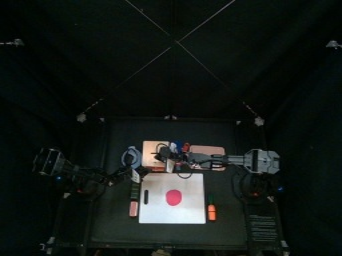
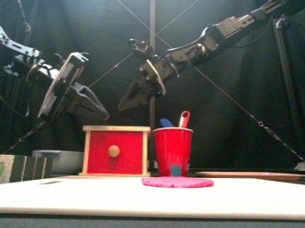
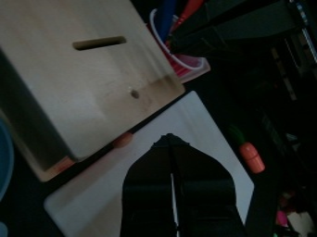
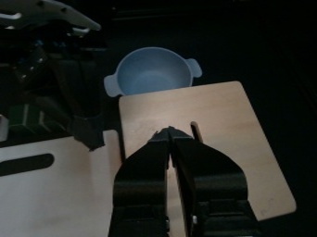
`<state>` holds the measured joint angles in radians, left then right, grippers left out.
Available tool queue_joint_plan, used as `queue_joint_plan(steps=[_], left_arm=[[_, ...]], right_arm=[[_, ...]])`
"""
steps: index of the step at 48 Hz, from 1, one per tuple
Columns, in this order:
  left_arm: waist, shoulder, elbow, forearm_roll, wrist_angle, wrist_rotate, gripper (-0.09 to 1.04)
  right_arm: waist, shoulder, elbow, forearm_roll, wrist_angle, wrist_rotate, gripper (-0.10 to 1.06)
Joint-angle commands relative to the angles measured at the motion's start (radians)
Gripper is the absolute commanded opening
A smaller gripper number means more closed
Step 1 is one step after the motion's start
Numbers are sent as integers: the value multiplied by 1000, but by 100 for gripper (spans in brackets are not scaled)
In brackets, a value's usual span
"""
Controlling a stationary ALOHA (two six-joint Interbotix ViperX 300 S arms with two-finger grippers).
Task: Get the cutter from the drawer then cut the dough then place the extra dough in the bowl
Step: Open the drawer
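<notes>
The cutter is not showing anywhere. The drawer front is sitting flush in the wooden box, so the cutter is probably lying inside, out of sight.

The box is standing on the far part of the table, behind the white board. The bowl is just to its left and the red cup just to its right. The red front is facing the near edge, so the drawer's travel is likely running far to near, straight toward the dough, which is lying flat on the board.

The only place to take hold is looking like the small round knob at the middle of the front. It is stiff, smooth and small, so a pinch needs to close squarely around it. The box is probably light wood and may slide along with a pull, so a second hand steadying its top would help. A metal ring cutter should be rigid and light, and its wire handle is the likely grip. The dough is looking soft and thin, and liable to sag when lifted.

The right hand is hovering over the box top with its jaws pressed together, gripping nothing. The left hand is hanging above the board beside the box's near corner, with its jaws also pressed together and empty.
</notes>
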<state>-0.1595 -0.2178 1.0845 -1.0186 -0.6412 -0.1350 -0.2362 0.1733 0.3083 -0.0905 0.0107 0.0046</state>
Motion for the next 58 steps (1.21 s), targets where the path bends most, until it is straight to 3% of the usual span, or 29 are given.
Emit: queue_joint_plan(steps=[1,19,26,34,40,47,52,58], left_arm=[[3,20,-40,-61,9,2,2],[3,103,-75,-98,23,2,2],[3,137,-97,-106,23,2,9],[3,158,-120,-146,44,0,32],[2,161,-126,-207,43,0,59],[2,161,-132,-264,44,0,83],[6,172,-141,-278,43,2,92],[20,192,-158,-281,40,2,91]], right_arm=[[-9,21,-58,-8,38,-2,5],[-2,67,-52,-9,149,0,5],[-2,67,-44,-8,156,2,5],[-2,67,-43,-9,166,8,5],[3,67,-44,-9,179,8,5],[6,67,-44,-8,184,8,5],[6,67,-44,-9,184,8,5],[6,67,-43,-9,184,8,5]])
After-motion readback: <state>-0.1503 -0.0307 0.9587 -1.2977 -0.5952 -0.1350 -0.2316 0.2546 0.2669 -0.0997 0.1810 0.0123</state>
